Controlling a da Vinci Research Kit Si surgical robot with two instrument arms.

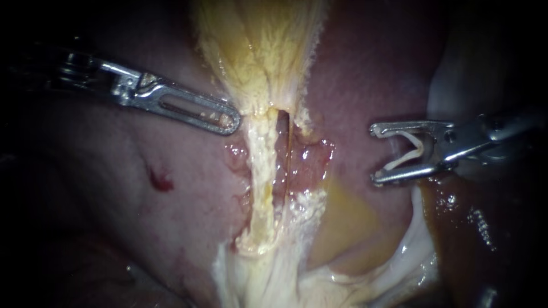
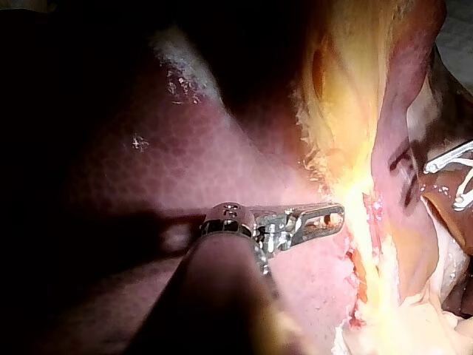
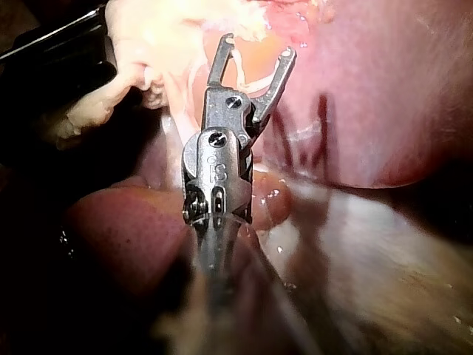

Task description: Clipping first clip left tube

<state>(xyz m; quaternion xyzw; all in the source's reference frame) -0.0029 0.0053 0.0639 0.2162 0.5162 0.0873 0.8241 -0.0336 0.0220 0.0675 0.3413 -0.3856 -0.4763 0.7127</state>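
Left tube [image 1: 260, 171] mid-field, no clip on it. R instrument [image 1: 375, 155] well apart, jaws wide, holding white clip [image 1: 419, 149]. L instrument [image 1: 230, 121] jaws look closed, beside gallbladder [image 1: 260, 51]. Approach step; next: straddle tube, squeeze.

Instruments: two. The left instrument [image 1: 228, 120] enters from 10 o'clock and the right instrument [image 1: 374, 154] from 3 o'clock. Jaws: four, two per tip; one pair lies together (left) and one pair is spread (right). Clips: one, a white clip [image 1: 410, 151] between the spread pair, with a leg against each jaw. Tubes: two at centre, side by side with one slit between them, the pale left tube [image 1: 260, 165] and the thinner right tube [image 1: 290, 149]. Gallbladder [image 1: 262, 51]: one, at 12 o'clock. Liver [image 1: 114, 188]: one (counted as a single surface; lobes not separable here). Red spot [image 1: 161, 181] on it: one, at 8 o'clock.
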